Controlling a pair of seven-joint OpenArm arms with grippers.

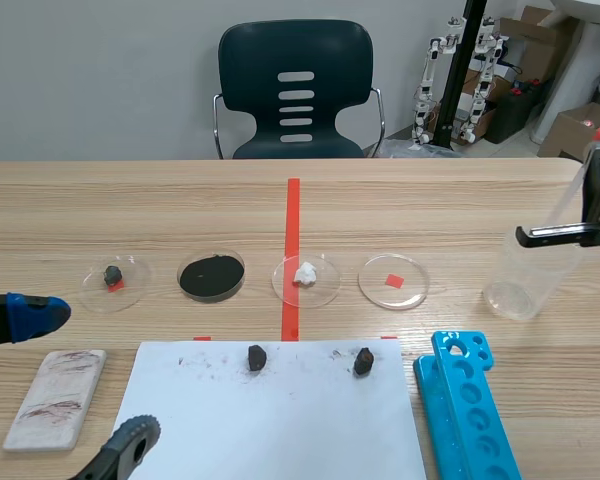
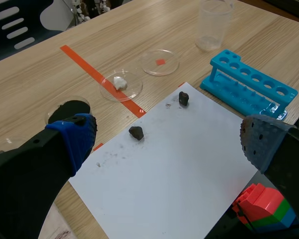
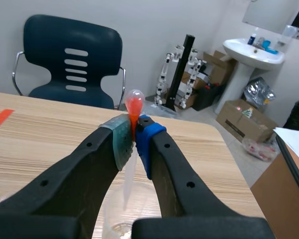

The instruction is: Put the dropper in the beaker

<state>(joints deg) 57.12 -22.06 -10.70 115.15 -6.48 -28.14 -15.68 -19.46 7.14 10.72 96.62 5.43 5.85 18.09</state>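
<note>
The right hand (image 3: 133, 137) is clamped on the dropper (image 3: 134, 105) just under its red bulb, tip hanging over the beaker (image 1: 525, 275) mouth (seemingly just inside the rim). Best to lower it straight, let the tip near the beaker's floor, then release so it leans on the wall. The left hand (image 2: 168, 139) gapes, well apart from the beaker. One dropper, one beaker, four dishes (image 1: 375, 275), one rack (image 1: 470, 410).
</note>
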